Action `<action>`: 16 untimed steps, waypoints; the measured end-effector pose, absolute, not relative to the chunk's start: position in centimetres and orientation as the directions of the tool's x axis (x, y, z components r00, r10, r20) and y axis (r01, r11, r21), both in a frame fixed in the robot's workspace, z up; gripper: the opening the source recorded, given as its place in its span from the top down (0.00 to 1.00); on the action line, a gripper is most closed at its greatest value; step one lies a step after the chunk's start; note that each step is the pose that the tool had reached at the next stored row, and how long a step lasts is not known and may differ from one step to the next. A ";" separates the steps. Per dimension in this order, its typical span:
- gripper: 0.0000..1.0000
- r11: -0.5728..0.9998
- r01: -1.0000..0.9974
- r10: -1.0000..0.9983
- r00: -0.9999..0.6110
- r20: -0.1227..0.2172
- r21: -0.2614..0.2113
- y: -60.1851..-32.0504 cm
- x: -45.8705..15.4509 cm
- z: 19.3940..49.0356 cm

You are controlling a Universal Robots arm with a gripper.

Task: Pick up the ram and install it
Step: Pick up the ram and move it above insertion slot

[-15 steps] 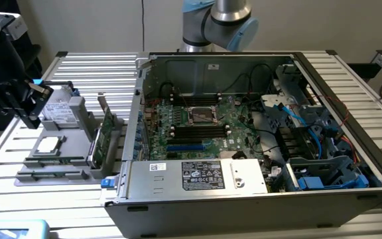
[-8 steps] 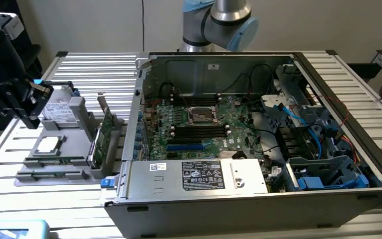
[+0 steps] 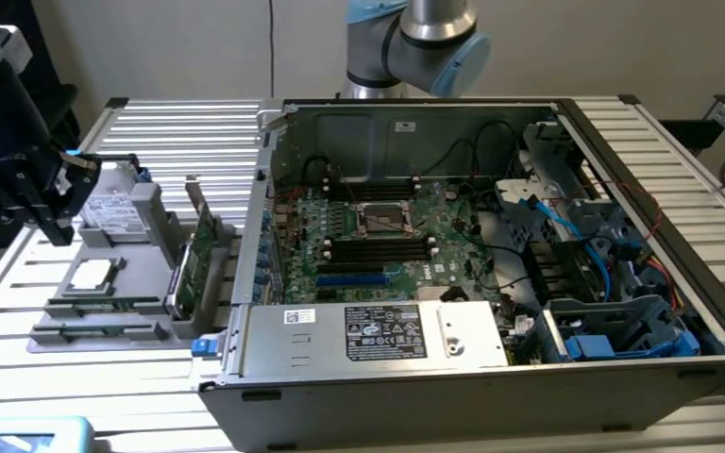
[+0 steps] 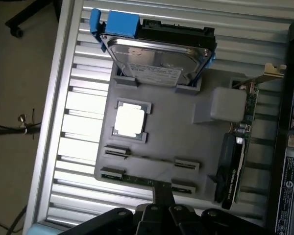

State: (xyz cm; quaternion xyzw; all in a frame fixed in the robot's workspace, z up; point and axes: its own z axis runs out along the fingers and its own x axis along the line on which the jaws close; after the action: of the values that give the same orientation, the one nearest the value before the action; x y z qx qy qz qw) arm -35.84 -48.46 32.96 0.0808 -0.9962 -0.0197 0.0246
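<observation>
The ram (image 4: 135,179) is a thin green stick lying in the outermost pair of holders of the grey parts tray (image 4: 179,132). A second thin stick (image 4: 152,158) stands on edge in the pair of holders beside it. In the exterior view the ram (image 3: 101,329) lies at the tray's front edge. My gripper (image 4: 162,192) hangs above that edge of the tray, shut, with nothing between its fingers. In the exterior view the gripper (image 3: 56,226) sits at the far left, above the tray's front edge and clear of the parts.
The tray also carries a hard drive (image 4: 159,58) with blue clips, a square silver processor (image 4: 130,120) and a wider green card with a metal bracket (image 4: 240,147). The open computer case (image 3: 463,236) with its motherboard (image 3: 376,236) stands to the exterior view's right of the tray.
</observation>
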 end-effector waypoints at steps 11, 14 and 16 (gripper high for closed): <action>0.89 0.938 -0.343 -0.345 -0.938 0.043 0.042 -48.5 -35.8 32.9; 0.89 0.919 -0.393 -0.395 -0.918 0.042 0.042 -48.5 -35.8 32.9; 0.89 0.903 -0.428 -0.429 -0.902 0.042 0.042 -48.5 -35.8 32.9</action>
State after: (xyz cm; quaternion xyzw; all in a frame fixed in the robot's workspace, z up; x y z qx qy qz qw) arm -35.84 -48.46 32.93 0.2197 -0.9751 -0.0160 0.0249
